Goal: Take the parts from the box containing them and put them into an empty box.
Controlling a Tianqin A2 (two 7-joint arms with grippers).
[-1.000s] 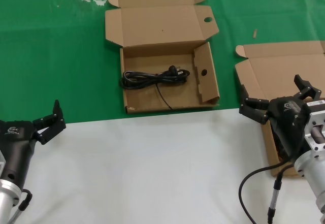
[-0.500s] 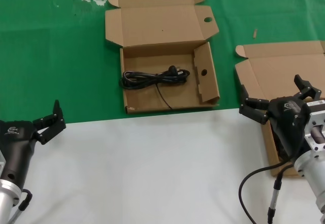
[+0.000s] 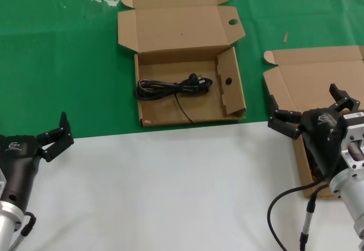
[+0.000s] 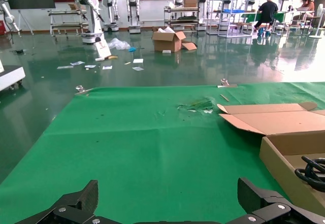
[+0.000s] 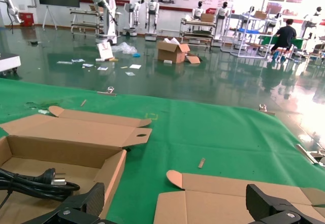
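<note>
The holed box [image 3: 181, 32] lies open on the green cloth at the middle back. One black cable bundle [image 3: 172, 87] lies coiled inside it, also seen as the cable [image 5: 31, 180] in the right wrist view. The box without holes [image 3: 310, 73] sits at the right edge. My arm hides most of its inside, so I cannot see parts in it. My right gripper [image 3: 304, 104] hangs open above its back left corner, holding nothing. My left gripper [image 3: 56, 137] stands open at the near left, over the edge between white and green, also holding nothing.
A white sheet [image 3: 170, 188] covers the near half of the table and a green cloth [image 3: 57, 63] the far half. A small brown scrap [image 3: 285, 37] lies on the cloth between the boxes. The holed box's side flap [image 3: 229, 86] stands upright.
</note>
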